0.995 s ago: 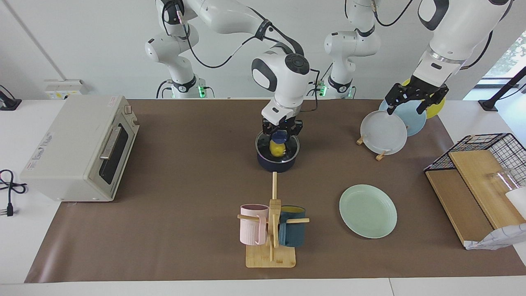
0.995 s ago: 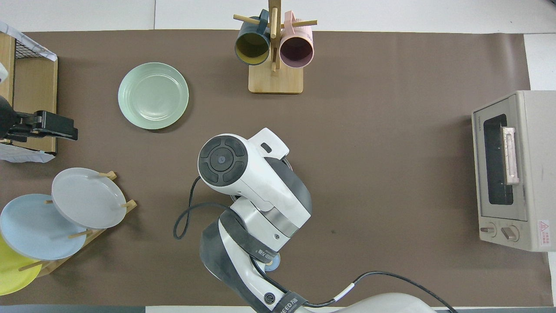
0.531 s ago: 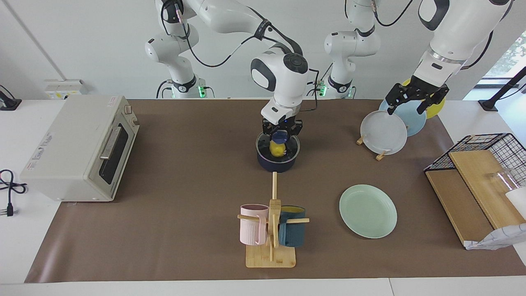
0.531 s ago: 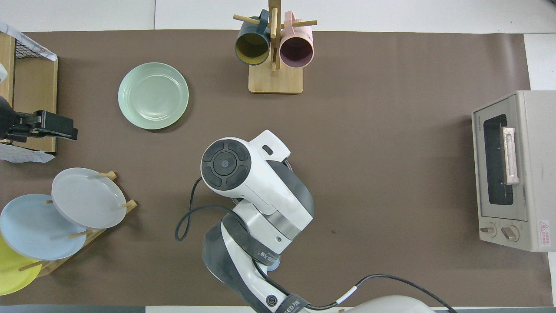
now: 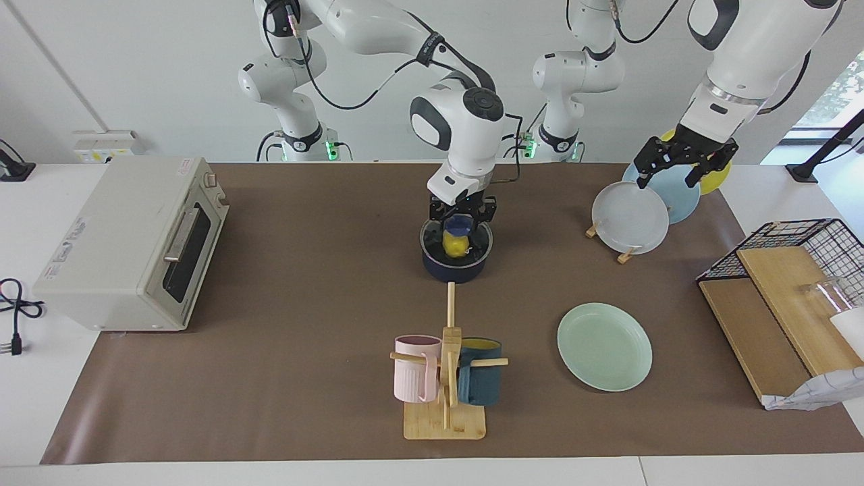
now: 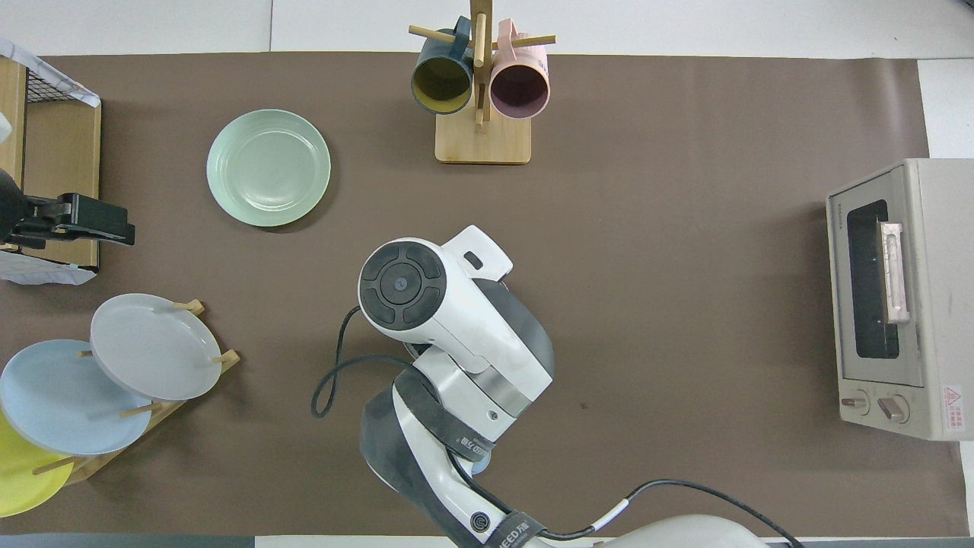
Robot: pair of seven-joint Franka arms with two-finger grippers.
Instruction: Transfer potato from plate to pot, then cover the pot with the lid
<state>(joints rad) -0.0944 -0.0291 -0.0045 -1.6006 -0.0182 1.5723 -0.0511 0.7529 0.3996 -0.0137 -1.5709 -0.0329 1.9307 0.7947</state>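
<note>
Glass lid [image 5: 456, 237] now sits on the pot [image 5: 455, 264] at frame centre, potato [image 5: 455, 247] inside, mint plate [image 5: 604, 345] empty; right gripper [image 5: 463, 214] is opening, grip on knob unclear; left gripper [image 5: 682, 162] waits, fingers spread, over the rack plates [image 5: 629, 217].

Toaster oven [image 5: 131, 244] at left of the facing view, at right in the overhead view [image 6: 898, 298], door with bar handle turned toward the middle of the tabletop [image 5: 304, 283]. Black cable [image 5: 15, 307] at far left edge. Mug tree [image 5: 446, 378] at lower centre on a wooden base, pink mug [image 5: 414, 368] and dark blue mug [image 5: 479, 371] hung on its pegs. Upright plate rack at upper right: white plate [image 5: 630, 217], light blue plate [image 5: 671, 192], yellow plate [image 5: 715, 174] in a row. Wire basket [image 5: 786, 253] with wooden boards [image 5: 763, 331] at right edge. Brown mat over the tabletop.
</note>
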